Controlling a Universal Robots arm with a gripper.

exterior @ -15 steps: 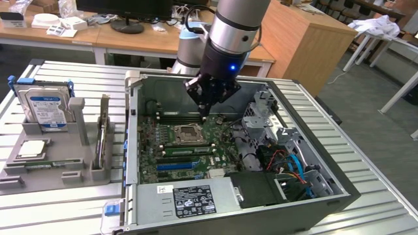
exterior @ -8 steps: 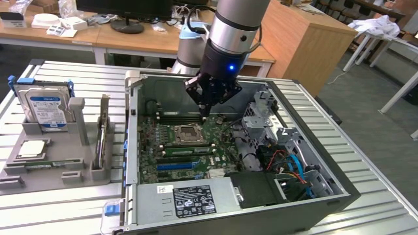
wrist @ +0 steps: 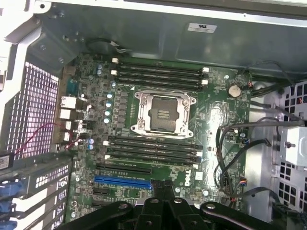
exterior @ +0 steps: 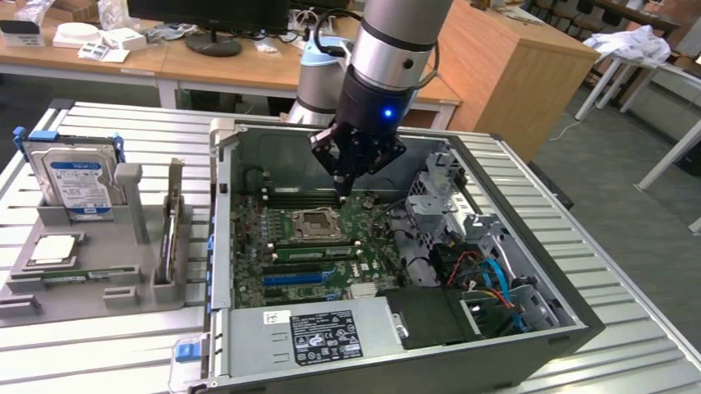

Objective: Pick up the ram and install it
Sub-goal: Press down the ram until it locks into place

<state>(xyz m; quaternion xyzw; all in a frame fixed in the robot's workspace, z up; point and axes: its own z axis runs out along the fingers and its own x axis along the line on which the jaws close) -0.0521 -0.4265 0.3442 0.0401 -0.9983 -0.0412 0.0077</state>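
Exterior view: the gripper (exterior: 346,190) hangs inside the open computer case (exterior: 570,324), tips well above the motherboard (exterior: 328,246) on the near side of the CPU socket (exterior: 312,222). Jaws are closed together; nothing can be made out between them. The ram (exterior: 77,277) stands on its long edge in the grey holder tray (exterior: 88,295) on the counter (exterior: 98,345), well apart from the CPU socket, toward the exterior view's left, below the upright hard drive (exterior: 77,182).

Wrist view: the gripper (wrist: 163,196) sits just beside the blue slot (wrist: 122,182), the CPU socket (wrist: 163,114) beyond it between rows of dark memory slots.
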